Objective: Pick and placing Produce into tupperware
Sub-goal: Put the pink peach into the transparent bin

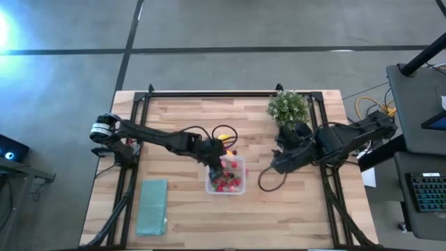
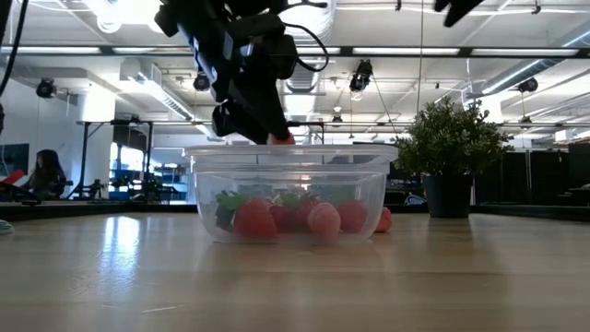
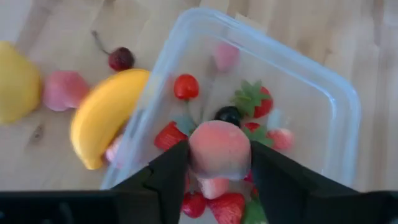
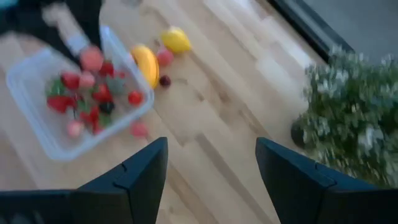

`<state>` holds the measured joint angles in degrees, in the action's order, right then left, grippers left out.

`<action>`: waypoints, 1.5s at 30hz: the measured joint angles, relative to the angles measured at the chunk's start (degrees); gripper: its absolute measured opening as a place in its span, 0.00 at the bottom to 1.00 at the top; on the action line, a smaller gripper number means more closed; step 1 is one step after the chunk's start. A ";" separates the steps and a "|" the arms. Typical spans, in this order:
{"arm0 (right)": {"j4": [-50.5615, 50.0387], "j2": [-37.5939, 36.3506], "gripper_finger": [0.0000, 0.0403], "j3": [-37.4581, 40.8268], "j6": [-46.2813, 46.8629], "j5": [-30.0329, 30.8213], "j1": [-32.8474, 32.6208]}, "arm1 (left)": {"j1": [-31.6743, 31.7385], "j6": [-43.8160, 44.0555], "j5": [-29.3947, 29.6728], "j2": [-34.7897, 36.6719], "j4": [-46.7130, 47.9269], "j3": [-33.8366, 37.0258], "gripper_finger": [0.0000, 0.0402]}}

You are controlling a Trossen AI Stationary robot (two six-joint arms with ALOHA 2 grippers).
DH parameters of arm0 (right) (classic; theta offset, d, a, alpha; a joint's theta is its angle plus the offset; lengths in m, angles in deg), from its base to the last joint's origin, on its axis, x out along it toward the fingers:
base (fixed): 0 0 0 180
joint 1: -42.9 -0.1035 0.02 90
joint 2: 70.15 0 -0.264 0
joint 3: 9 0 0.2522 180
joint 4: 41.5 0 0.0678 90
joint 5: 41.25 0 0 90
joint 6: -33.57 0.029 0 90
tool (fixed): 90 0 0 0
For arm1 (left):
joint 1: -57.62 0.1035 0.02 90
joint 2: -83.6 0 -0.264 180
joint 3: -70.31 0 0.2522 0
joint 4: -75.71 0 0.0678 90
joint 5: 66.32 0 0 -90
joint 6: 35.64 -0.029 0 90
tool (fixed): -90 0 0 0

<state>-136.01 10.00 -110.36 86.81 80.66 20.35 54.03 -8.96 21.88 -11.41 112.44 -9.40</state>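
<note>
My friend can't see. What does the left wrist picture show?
The left gripper holds a pink fruit over a clear box with strawberries inside. A banana, a cherry and a lemon lie on the table beside it.

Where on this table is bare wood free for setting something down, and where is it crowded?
Free: the front strip between the teal mat and the tupperware, and the back-left wood behind the left arm. Crowded: around the tupperware, where the left gripper holds a pink fruit and loose fruit lies, and near the plant and right gripper.
</note>
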 joint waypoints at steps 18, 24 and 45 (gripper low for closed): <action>29.20 0.31 0.58 28.97 -7.88 -5.37 -9.62 | -1.68 -0.03 -6.08 1.83 1.99 -0.02 0.64; 48.64 0.62 0.58 41.36 -13.33 -8.10 -6.96 | -3.61 0.01 -5.62 2.11 8.24 -0.02 0.64; 69.60 17.83 0.58 41.08 -37.80 -20.59 7.92 | -5.80 0.03 -0.79 2.17 10.48 -0.02 0.64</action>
<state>-66.40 27.84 -69.28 49.01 60.07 28.27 48.23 -8.92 21.09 -9.23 122.92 -9.42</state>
